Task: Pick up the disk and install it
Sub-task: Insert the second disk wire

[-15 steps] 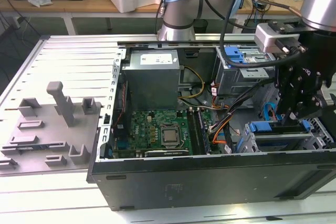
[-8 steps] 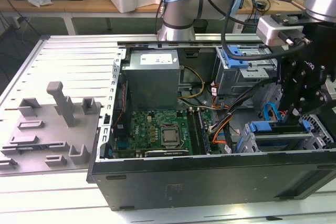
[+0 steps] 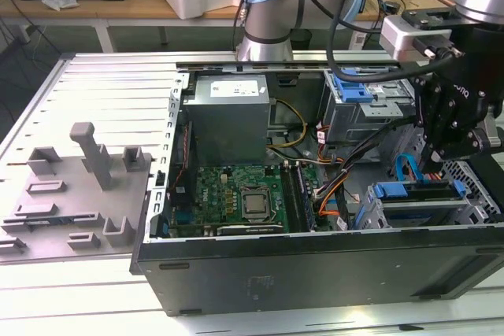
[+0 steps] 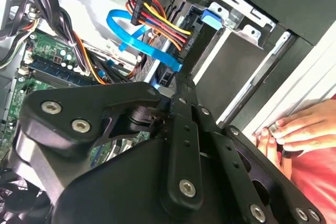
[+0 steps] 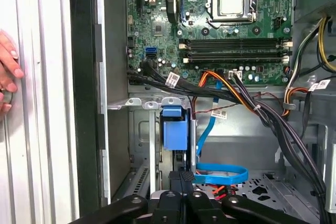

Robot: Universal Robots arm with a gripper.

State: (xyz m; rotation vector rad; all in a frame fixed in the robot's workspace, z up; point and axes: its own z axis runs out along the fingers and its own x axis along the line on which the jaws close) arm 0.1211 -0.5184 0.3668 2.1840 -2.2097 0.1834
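Note:
The disk stands on edge in the metal drive cage at the exterior view's right, inside the open computer case. Its bright blue carrier frame faces up, with the silver body below it. In the first wrist view the blue frame shows from above, inside the cage. My gripper hangs right over the frame's end, and its black fingers are shut with nothing between them. I cannot tell whether the tips touch the frame. In the second wrist view the shut tips point into the cage.
A blue data cable loops beside the cage, near bundled power wires. Towards the exterior view's left of the cage lie the motherboard and power supply. A person's hand rests on the table outside the case wall. A grey fixture sits at the exterior view's left.

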